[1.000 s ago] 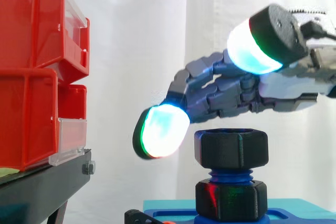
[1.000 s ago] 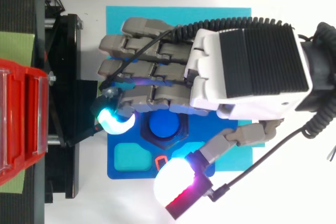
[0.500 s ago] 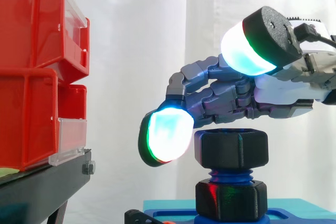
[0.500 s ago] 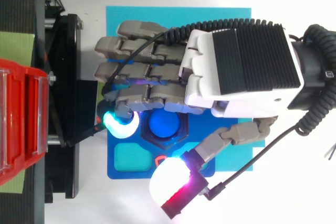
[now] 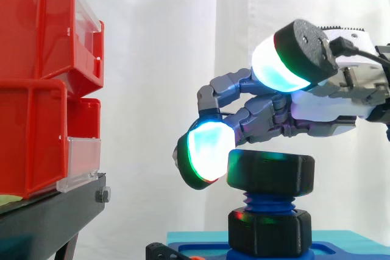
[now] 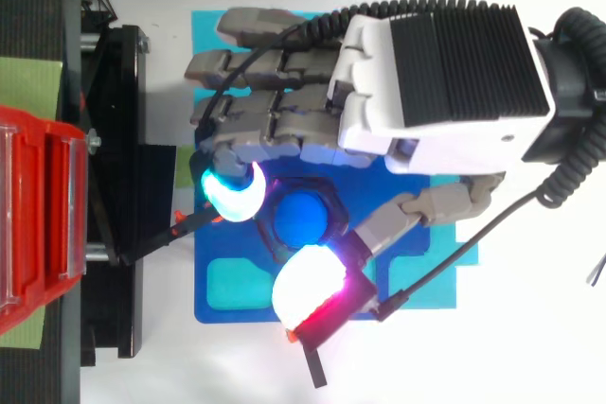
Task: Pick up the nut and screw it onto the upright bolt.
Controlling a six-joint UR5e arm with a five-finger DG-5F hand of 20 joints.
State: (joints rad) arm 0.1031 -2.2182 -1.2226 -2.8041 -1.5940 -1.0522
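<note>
I read this as a robotics lab test bench. A white curtain (image 5: 158,41) hangs behind the hand (image 5: 317,108). Stacked red bins (image 5: 42,83) sit on a black stand (image 5: 49,214) out ahead of it. A blue fixture plate (image 6: 232,295) on a turquoise mat (image 6: 213,30) lies beneath it.

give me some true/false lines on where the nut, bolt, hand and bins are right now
1. The black nut sits on the blue bolt. True.
2. The hand reaches in from the left of the side view. False: it comes in from the right.
3. The bolt stands on a red plate. False: its base plate is blue.
4. The red bins are stacked on a black stand. True.
5. The hand is above the nut. True.
</note>
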